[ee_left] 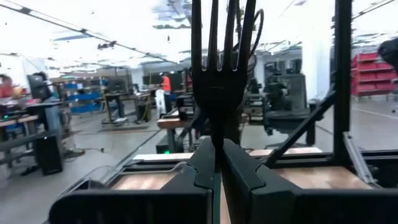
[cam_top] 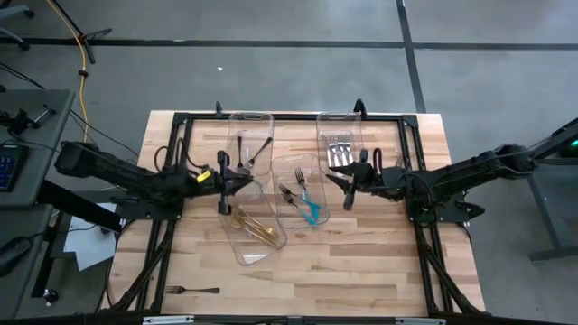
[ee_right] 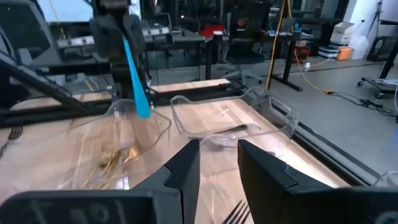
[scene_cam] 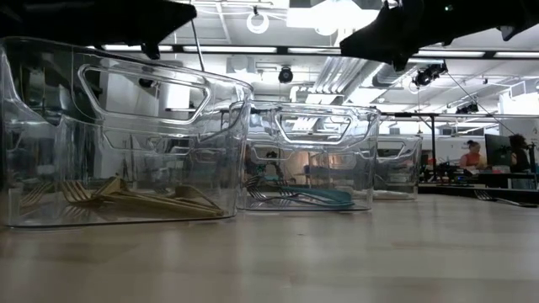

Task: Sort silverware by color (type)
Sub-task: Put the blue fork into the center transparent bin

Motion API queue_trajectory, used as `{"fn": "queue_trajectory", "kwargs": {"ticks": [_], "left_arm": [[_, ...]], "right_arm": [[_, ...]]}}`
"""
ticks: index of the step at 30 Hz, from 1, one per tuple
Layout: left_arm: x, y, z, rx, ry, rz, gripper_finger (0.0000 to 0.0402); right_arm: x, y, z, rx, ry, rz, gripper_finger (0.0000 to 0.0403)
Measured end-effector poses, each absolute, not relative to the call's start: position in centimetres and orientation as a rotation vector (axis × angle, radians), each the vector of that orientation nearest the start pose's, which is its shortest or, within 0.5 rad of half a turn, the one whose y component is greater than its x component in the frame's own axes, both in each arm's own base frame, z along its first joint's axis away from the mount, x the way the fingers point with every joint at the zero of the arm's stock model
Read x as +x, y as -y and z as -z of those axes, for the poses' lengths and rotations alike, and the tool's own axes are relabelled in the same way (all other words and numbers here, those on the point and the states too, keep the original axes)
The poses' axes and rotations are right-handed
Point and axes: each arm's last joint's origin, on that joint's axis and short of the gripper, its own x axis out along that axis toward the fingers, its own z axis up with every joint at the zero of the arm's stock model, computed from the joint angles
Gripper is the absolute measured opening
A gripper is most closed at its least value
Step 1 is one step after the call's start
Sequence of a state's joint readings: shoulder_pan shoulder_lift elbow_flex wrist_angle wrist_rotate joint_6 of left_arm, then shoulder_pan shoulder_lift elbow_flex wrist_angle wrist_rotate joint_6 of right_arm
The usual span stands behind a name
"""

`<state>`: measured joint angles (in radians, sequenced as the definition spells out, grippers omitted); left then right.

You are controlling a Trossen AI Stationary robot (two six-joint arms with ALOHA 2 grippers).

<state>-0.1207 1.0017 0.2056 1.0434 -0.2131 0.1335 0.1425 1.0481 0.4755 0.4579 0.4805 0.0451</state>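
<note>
Silverware is already grouped by finish in four clear bins: gold forks [cam_top: 256, 227] in the near-left bin [cam_top: 257, 253], teal-handled pieces [cam_top: 310, 209] in the middle bin [cam_top: 287, 167], black pieces [cam_top: 253, 149] in the far-left bin [cam_top: 237, 122], and silver forks [cam_top: 340, 153] in the far-right bin [cam_top: 323, 122]. One teal-handled fork [ee_right: 135, 87] is off the worktop [cam_top: 361, 262]. It is clamped at its neck by the closed left hand [cam_top: 224, 185], with the tines up and the teal handle hanging down. It is held upright and high, probably so that the handle clears the bin walls while it is carried.

The fork is held above the gap between the far-left and near-left bins, just left of the middle bin. That bin is judged to be its destination, since the matching teal handles lie there.

The right hand [ee_right: 219, 149] is held over the right side of the middle bin, near the far-right bin. Its fingers are parted with nothing between them, so it appears to be waiting.

A single fork [cam_top: 191, 291] lies alone at the near-left edge of the worktop, outside every bin and not yet sorted.
</note>
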Motion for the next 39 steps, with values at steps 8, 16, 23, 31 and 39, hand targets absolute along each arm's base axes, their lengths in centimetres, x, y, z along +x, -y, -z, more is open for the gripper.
{"fn": "queue_trajectory", "kwargs": {"ticks": [8,16,23,31,39], "left_arm": [[19.7,1.5,-22.9,0.102,0.260,-0.123,0.0003],[19.8,1.5,-23.2,0.126,0.260,-0.128,0.0003],[19.8,1.5,-23.2,0.127,0.262,-0.129,0.0003],[19.8,1.5,-23.2,0.126,0.262,-0.129,0.0003],[19.8,1.2,-23.2,0.126,0.261,-0.144,0.0003]], "right_arm": [[22.0,-0.8,-23.9,0.014,-0.101,0.369,0.0103],[22.0,-0.6,-23.9,0.013,-0.106,0.368,0.0103],[22.0,-0.6,-23.8,0.010,-0.116,0.368,0.0103],[22.0,-0.6,-23.7,0.007,-0.128,0.369,0.0103],[21.9,-0.6,-23.5,0.005,-0.146,0.369,0.0103]]}}
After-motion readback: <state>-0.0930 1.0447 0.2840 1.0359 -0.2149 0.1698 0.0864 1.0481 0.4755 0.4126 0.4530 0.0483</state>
